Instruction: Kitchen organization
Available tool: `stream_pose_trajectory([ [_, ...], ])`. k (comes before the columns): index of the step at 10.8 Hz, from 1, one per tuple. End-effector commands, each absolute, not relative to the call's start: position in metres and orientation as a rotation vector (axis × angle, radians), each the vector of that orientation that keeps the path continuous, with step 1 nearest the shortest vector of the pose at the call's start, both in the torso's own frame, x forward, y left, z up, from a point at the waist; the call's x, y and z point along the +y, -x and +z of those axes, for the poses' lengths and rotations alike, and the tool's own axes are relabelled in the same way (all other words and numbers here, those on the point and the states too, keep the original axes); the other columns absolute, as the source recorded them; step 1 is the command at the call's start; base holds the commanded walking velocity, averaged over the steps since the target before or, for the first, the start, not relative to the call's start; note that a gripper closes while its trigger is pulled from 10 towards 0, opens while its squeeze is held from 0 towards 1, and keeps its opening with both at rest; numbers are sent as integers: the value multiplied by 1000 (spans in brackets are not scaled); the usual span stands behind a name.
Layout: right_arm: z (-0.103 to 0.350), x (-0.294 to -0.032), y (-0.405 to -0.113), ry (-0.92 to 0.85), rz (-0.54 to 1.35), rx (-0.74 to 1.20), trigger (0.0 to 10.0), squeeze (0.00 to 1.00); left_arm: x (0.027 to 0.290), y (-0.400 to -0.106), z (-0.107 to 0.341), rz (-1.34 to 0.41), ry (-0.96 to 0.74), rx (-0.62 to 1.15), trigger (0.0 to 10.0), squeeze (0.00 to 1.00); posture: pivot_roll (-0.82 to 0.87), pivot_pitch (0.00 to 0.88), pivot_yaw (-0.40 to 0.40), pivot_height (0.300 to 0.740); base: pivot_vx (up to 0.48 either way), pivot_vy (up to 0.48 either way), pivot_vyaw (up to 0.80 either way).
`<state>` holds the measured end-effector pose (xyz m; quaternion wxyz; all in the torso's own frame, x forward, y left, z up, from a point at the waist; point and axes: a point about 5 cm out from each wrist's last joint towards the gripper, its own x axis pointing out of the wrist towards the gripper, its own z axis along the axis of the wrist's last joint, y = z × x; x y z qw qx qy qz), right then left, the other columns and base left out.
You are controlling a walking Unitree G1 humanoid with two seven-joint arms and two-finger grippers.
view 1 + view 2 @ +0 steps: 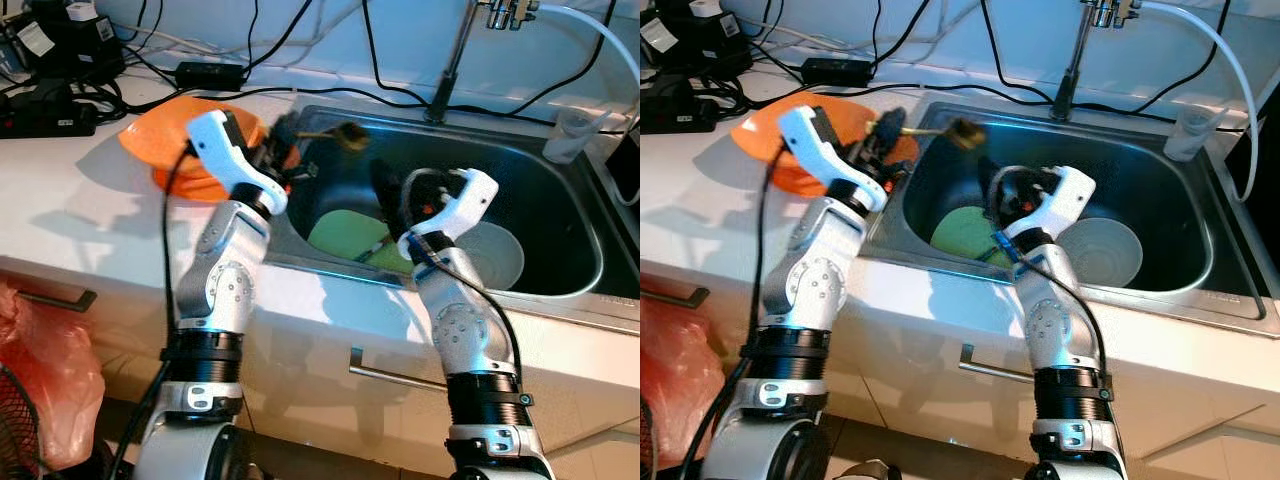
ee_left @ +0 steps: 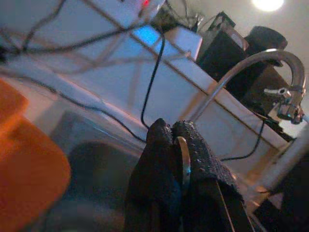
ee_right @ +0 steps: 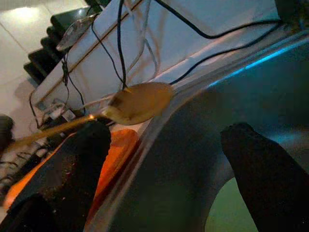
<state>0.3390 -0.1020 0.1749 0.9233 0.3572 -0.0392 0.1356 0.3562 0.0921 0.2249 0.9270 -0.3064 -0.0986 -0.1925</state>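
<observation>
- Your left gripper (image 1: 883,135) sits at the upper left of the head frame, over the sink's (image 1: 1200,290) left rim, its fingers (image 2: 161,159) pressed together on the thin handle of a spoon (image 1: 962,132).
- The head views show the spoon's brownish bowl sticking out over the basin, just right of the orange plate (image 1: 760,125) on the white table (image 1: 700,210).
- The left wrist view adds what the head views blur: a sliver of metal handle caught between the two black pads, with the curved faucet (image 2: 270,58) in the upper right.
- Your right gripper (image 1: 400,205) hangs in the middle of the frame above the sink, fingers spread apart and holding nothing.
- Under it lie a green plate (image 1: 960,232) and, to its right, a white bowl (image 1: 1105,255).
- The right wrist view looks between its parted fingers (image 3: 72,169) and catches the spoon's bowl from below, in the upper left.
</observation>
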Motion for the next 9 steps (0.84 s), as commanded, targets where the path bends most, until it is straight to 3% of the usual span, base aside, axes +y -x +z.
stream_pose_trajectory([
  [1, 185, -91, -340, -822, 317, -96, 10000, 0, 85, -357, 224, -431, 648, -183, 0, 0, 75, 38, 0, 740, 0, 0, 0],
  [6, 188, -73, -339, -1001, 408, -57, 10000, 0, 71, -355, 219, -485, 795, -105, 0, 0, 77, 70, 17, 740, 0, 0, 0],
  [9, 190, -66, -339, -1093, 454, -41, 10000, 0, 70, -351, 241, -531, 849, -130, 0, 0, 92, 77, 23, 740, 0, 0, 0],
])
